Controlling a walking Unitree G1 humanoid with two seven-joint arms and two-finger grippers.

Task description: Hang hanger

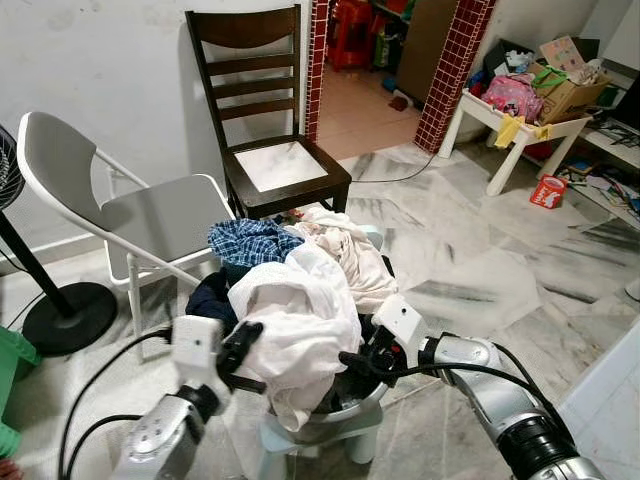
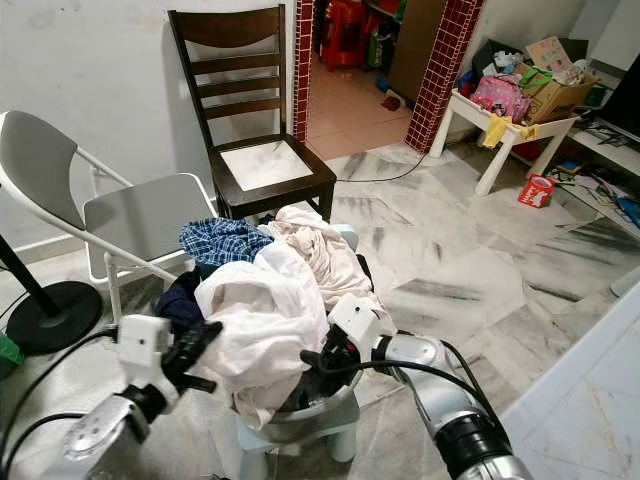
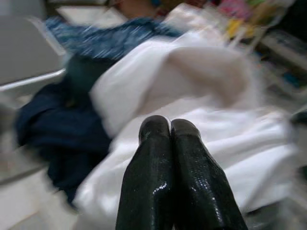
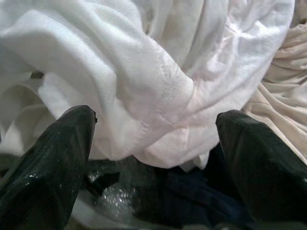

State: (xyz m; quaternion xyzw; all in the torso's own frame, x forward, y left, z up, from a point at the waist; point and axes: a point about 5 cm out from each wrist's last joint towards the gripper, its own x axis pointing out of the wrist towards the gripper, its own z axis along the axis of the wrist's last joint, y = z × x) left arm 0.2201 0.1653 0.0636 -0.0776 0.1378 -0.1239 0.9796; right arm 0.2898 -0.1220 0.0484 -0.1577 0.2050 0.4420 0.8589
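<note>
While no hanger shows: work the laundry pile (image 1: 300,290)
right gripper (image 4: 153,143): fingers spread wide, empty; close on the white garment (image 4: 144,86) fold
left gripper (image 3: 170,139): fingers pressed together, holding nothing; steady pile

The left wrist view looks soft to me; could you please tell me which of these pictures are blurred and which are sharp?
Left wrist view: the white cloth and blue clothes are smeared, while the left pincer, shut, is crisp. Right wrist view: sharp, with the weave of the white cloth clear between the open right pincer. Both eye views: evenly lit and sharp on the chair.
</note>
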